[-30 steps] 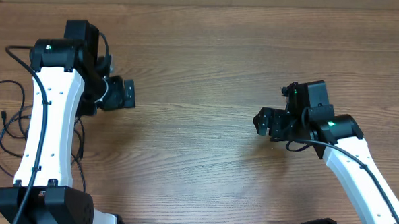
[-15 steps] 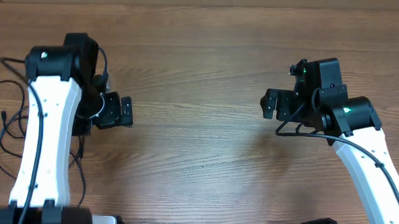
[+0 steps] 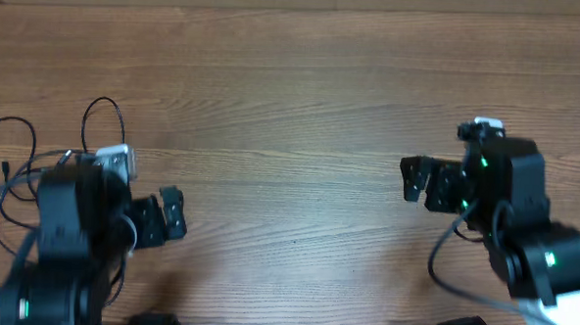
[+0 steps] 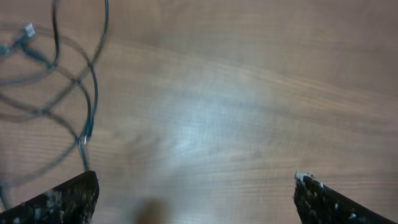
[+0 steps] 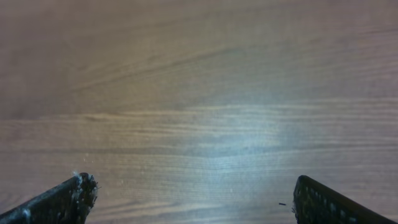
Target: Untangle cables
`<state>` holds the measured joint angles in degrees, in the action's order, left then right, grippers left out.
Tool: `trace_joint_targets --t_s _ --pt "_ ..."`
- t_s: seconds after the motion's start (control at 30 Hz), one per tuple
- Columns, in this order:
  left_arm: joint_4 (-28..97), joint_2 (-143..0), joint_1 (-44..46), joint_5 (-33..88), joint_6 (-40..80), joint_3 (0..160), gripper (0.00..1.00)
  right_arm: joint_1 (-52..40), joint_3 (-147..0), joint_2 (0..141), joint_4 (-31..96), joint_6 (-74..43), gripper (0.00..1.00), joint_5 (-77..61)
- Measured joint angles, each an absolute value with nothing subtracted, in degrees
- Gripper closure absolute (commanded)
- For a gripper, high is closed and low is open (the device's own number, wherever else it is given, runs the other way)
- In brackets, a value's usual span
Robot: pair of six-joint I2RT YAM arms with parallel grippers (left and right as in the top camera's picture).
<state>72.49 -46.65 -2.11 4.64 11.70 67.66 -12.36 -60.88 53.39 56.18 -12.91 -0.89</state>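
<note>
Just left of the open left hand (image 4: 199,205), looped black cables (image 4: 93,99)

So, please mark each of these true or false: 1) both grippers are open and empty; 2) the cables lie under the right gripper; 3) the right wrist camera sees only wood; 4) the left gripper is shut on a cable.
1) True: the left gripper and the right gripper stand open, with nothing between their fingers.
2) False: the cables lie at the left side of the table, beside the left arm.
3) True: only bare wood shows beyond its fingers.
4) False: it is open, with no cable between its jaws.
</note>
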Motion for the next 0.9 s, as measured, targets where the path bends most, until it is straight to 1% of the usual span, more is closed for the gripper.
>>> trace_joint_targets --t_s 0.17,0.3,0.9 --pt "69.4 -35.2 -2.1 4.5 12.1 62.6 0.00 -12.4 -54.3 41.8 55.0 -12.6 0.00 0.0" --pt "67.6 -33.3 -2.1 4.4 13.0 61.9 0.00 -12.4 -53.3 36.3 56.5 -12.5 0.00 0.5" --pt "70.5 -33.4 -2.1 4.4 13.6 61.5 0.01 -12.4 -53.2 35.9 57.2 -12.4 0.00 0.5"
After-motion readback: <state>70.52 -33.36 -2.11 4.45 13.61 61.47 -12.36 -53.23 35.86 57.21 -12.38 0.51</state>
